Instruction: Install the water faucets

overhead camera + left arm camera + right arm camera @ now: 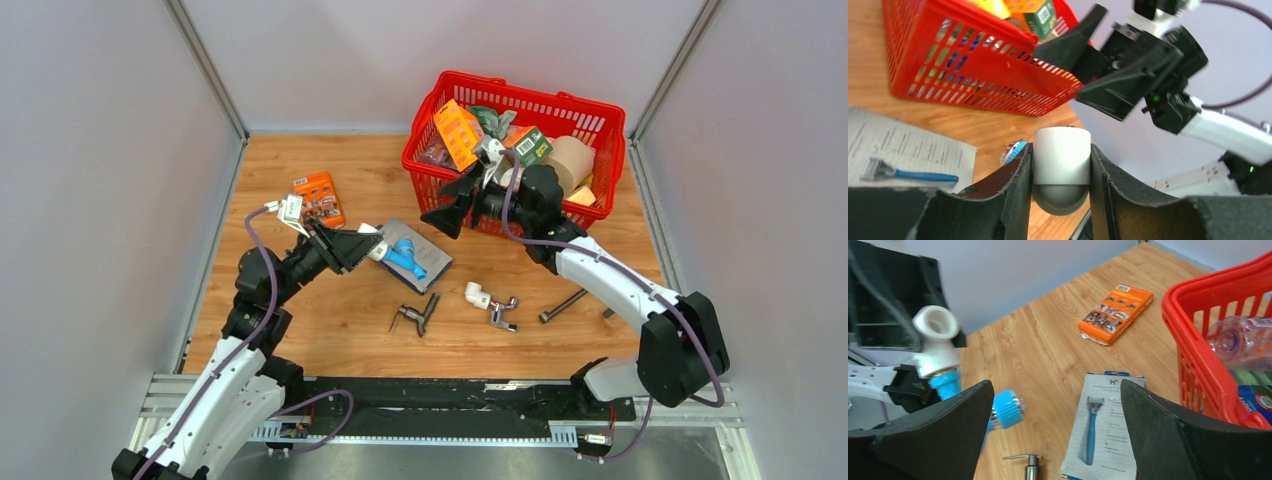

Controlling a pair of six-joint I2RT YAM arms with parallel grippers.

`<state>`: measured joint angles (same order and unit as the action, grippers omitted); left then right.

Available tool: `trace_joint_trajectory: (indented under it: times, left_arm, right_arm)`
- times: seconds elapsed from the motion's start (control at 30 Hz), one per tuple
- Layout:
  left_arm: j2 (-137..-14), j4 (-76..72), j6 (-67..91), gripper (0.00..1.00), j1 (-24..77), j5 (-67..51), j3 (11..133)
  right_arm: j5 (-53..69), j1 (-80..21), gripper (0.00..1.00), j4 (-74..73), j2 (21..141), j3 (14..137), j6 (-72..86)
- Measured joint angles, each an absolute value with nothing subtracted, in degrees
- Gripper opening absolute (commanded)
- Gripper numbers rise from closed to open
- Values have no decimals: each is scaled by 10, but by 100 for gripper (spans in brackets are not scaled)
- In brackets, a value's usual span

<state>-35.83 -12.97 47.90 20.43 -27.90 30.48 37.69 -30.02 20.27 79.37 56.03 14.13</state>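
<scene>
Evidently the left gripper point(372, 250) clamps the light-blue faucet point(407, 259) by its white fitting point(1062, 152), offering it rightward to the right gripper point(452, 212), whose fingers stand apart.

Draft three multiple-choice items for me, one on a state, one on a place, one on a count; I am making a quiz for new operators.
1. The left tool is: A open; B shut on the light-blue faucet; C shut on a razor.
2. The chrome tap lies: A in the right tool; B under the left tool; C on the table, right of the dark grey tap.
3. Taps lying loose on the table: A two; B one; C four.

Key: 1 B, its fingers clamp the faucet's white fitting. 2 C, it rests on bare wood, and the right tool is open and empty. 3 A, only the chrome and grey taps lie loose.
</scene>
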Motion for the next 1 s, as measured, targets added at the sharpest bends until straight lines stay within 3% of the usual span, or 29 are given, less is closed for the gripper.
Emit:
trace_joint_trajectory:
  times: [0.3, 0.6, 0.83, 1.0]
  left_arm:
    - [-347, -186, 660, 0, 195, -173, 230]
    - [-321, -233, 745, 0, 194, -131, 226]
    - [-336, -273, 792, 0, 194, -135, 222]
    - [-341, -300, 799, 0, 194, -144, 220]
  right_arm:
    - [470, -305, 100, 312, 759, 491, 175]
    - [378, -447, 100, 269, 663, 458, 3]
    - [305, -466, 100, 280, 702, 458, -49]
    - [283, -466, 84, 291, 738, 458, -42]
